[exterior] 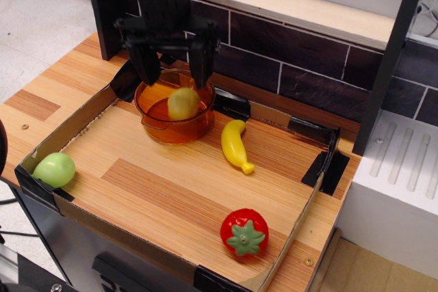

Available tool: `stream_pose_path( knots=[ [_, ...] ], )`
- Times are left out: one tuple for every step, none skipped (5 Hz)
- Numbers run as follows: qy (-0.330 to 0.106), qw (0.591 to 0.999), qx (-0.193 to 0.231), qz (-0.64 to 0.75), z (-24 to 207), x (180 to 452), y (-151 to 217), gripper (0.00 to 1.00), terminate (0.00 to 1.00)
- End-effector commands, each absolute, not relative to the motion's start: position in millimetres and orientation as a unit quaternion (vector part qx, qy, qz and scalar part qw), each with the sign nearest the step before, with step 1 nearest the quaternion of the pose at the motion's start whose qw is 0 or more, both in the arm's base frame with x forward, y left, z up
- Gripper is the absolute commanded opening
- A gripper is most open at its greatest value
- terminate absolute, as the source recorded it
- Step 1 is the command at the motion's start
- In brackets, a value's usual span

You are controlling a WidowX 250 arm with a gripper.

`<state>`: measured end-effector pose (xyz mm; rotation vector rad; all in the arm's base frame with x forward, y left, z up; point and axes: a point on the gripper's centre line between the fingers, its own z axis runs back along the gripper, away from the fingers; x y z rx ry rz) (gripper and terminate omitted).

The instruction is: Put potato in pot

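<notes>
The yellow lumpy potato (183, 103) lies inside the transparent orange pot (159, 124), toward its right wall. The pot stands at the back left of the wooden tray. My black gripper (173, 72) hangs just above the pot's rim with its two fingers spread apart. It holds nothing and the potato sits below and between the fingers, apart from them.
A yellow banana (235, 145) lies just right of the pot. A red tomato with a green top (244, 232) sits near the front right. A green round fruit (54, 169) rests at the front left corner. Cardboard walls (68, 128) edge the tray; a dark tiled wall (287, 59) stands behind.
</notes>
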<state>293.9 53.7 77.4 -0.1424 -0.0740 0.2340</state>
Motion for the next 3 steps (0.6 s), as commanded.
stream_pose_path(
  knots=[
    [-0.057,0.991,-0.092,0.077,135.5,277.6,47.6,1.00,0.00],
    [-0.057,0.991,-0.092,0.077,135.5,277.6,47.6,1.00,0.00],
    [-0.057,0.991,-0.092,0.077,135.5,277.6,47.6,1.00,1.00]
  ],
)
